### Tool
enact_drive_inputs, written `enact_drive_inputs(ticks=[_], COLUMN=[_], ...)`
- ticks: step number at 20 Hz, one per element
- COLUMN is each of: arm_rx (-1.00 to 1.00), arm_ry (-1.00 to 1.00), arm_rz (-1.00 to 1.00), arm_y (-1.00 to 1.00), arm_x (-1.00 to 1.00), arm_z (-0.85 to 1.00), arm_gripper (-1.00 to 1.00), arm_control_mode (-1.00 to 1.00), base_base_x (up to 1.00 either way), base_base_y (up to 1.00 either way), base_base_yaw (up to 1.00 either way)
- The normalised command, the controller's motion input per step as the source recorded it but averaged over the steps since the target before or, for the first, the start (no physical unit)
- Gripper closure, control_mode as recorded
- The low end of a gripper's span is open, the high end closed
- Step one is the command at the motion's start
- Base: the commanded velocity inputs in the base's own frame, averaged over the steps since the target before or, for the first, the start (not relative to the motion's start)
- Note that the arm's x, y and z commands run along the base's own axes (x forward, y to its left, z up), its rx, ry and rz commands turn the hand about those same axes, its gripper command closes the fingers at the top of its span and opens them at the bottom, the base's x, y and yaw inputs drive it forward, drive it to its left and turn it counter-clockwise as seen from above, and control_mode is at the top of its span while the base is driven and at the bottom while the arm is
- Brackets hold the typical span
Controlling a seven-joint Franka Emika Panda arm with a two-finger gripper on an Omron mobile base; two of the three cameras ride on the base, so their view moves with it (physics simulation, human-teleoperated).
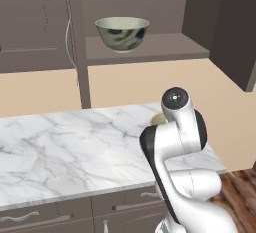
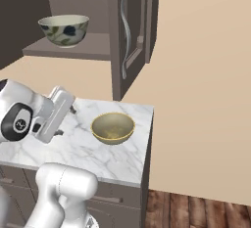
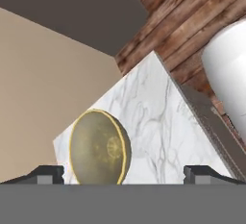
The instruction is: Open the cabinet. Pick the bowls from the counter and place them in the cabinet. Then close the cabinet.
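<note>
End effector (image 3: 124, 175) open, above yellow bowl (image 3: 99, 147), counter (image 3: 158, 122)

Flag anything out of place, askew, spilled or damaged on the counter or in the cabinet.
Nothing stands out. The leaf-marked bowl sits upright on the shelf of the open cabinet; the yellow bowl sits upright and empty near the corner of the counter. No spills or damage.

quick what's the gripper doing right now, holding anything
gripper: open, jaws spread wide, holding nothing; the yellow bowl sits on the counter just ahead of it.
</note>
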Motion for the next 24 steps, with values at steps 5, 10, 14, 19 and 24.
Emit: enact_drive_inputs(ticks=[5,10,14,19,24], arm_rx=[-0.01,-0.02,-0.03,0.0,0.0], arm_ry=[0.02,0.0,-0.02,0.0,0.04], arm_rz=[0.0,0.0,0.0,0.0,0.0], arm_y=[-0.12,-0.08,0.0,0.0,0.0], arm_x=[0.23,0.27,0.5,0.43,0.45], arm_z=[-0.77,-0.64,-0.56,-0.43,-0.25], arm_gripper=[-1.0,-1.0,-1.0,-1.0,-1.0], arm_control_mode=[-1.0,-1.0,-1.0,-1.0,-1.0], base_base_x=[0.0,0.0,0.0,0.0,0.0], base_base_y=[0.0,0.0,0.0,0.0,0.0], base_base_yaw=[0.0,0.0,0.0,0.0,0.0])
